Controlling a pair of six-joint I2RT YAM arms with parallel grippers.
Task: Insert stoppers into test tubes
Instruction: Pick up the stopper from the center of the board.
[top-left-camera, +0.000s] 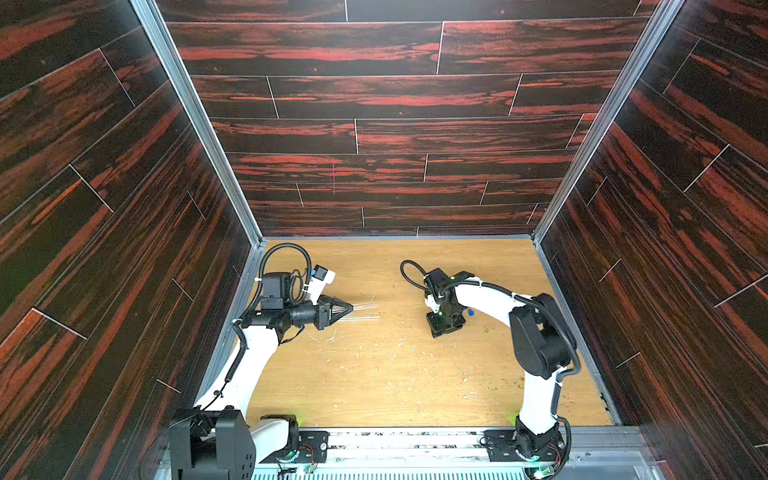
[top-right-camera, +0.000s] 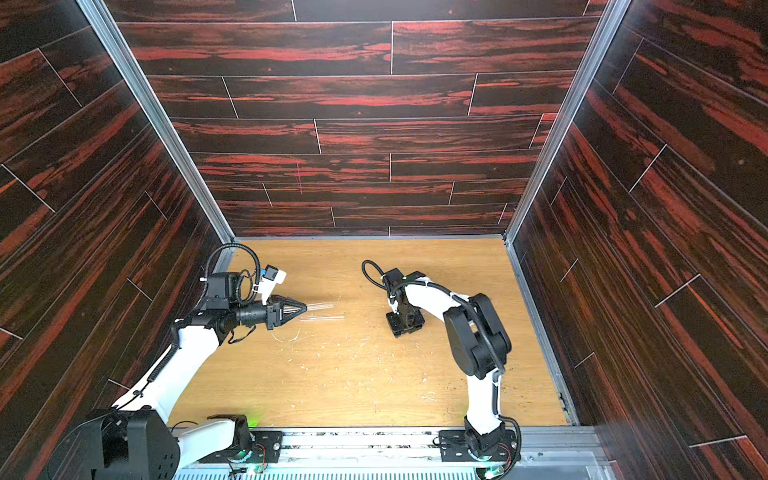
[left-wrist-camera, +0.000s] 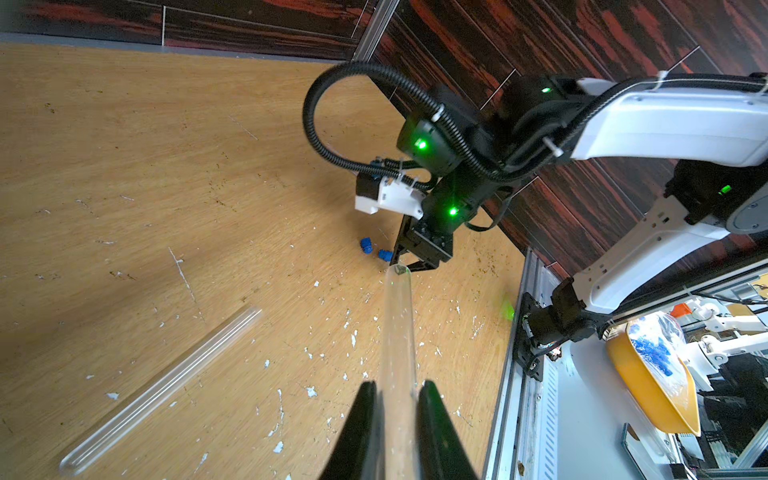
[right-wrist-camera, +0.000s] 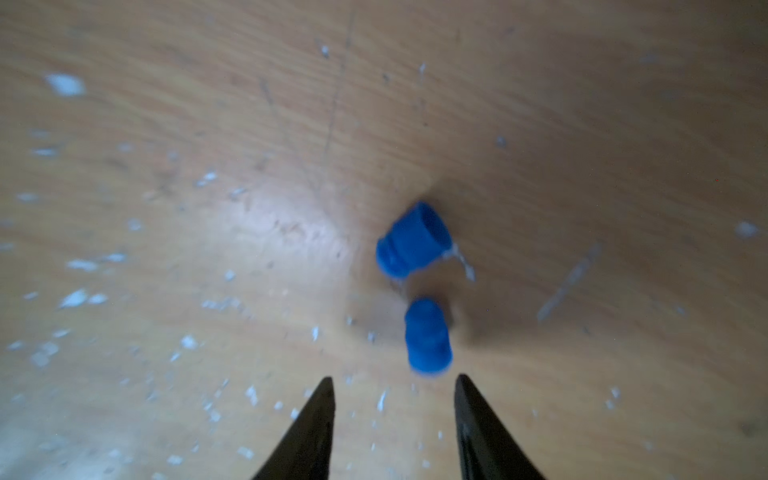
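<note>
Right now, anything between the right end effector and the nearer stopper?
Nothing but bare table with pale flecks. In the right wrist view, the nearer stopper lies just ahead of the open right end effector, untouched.

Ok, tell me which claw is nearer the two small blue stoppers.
Right. The right claw hovers open beside the blue stoppers; the left claw is far off, holding a clear tube.
</note>
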